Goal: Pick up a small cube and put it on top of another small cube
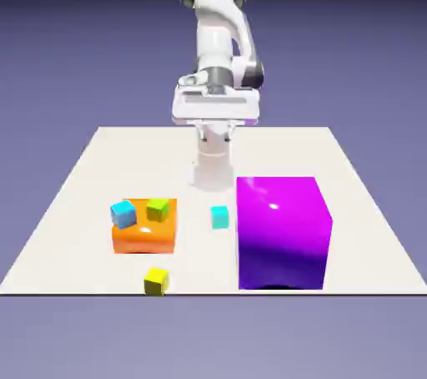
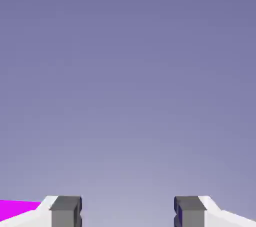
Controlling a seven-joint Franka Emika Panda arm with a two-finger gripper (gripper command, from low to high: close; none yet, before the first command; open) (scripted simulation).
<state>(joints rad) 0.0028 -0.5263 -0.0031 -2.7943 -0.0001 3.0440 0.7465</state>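
Four small cubes: lay on the counter [image 1: 75,194].
Yellow cube [image 1: 155,280]: looked light, rigid, smooth; best gripped across opposite flat faces.
Jaws: stood wide, empty, well above.

Table [image 1: 75,202]: yellow cube [image 1: 156,280], orange block [image 1: 144,235], purple box [image 1: 282,231].

Two cubes [image 1: 140,212] sit on a slab [image 1: 144,238], exterior view's left. Big box [image 1: 282,231] at right; one cube [image 1: 219,217] between them. Another cube [image 1: 156,280] lies nearer the camera than the slab.
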